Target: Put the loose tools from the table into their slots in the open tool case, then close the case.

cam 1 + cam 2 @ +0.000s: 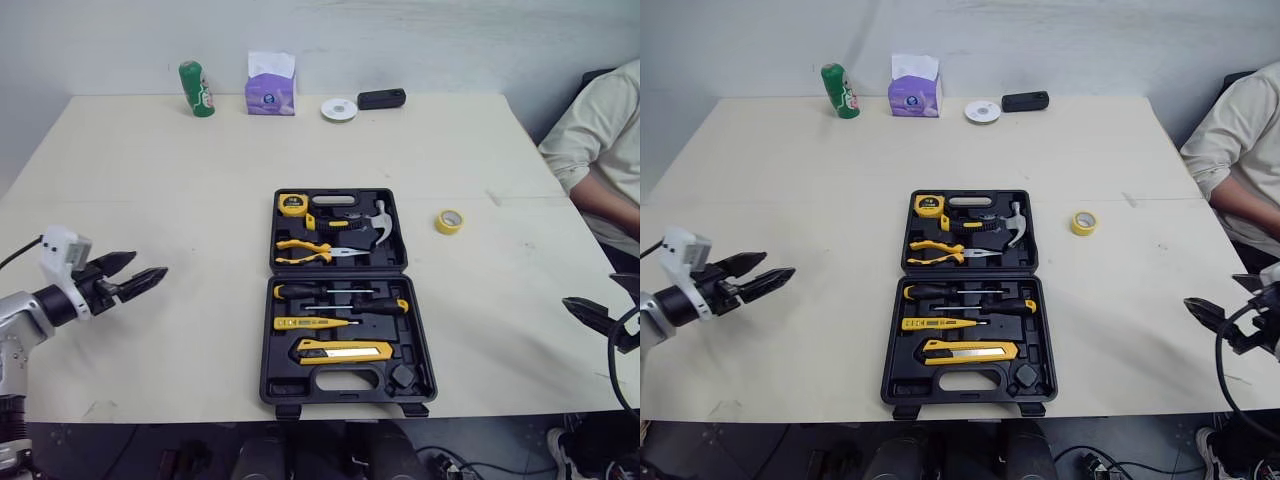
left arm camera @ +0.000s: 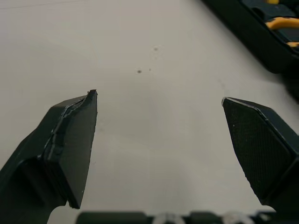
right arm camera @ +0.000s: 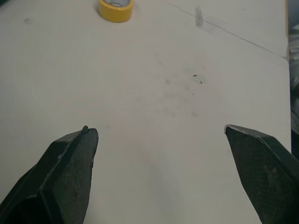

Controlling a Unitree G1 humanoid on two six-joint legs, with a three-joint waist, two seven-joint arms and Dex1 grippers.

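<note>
The black tool case lies open in the middle of the table. Its far half holds a yellow tape measure, yellow-handled pliers and a hammer. Its near half holds screwdrivers and a yellow utility knife. A yellow tape roll lies loose on the table to the right of the case. My left gripper hovers open over bare table left of the case. My right gripper is open near the table's right edge, with the tape roll well ahead of it.
Along the far edge stand a green can, a purple tissue pack, a white disc and a small black object. A person in a light sleeve sits at the table's right side.
</note>
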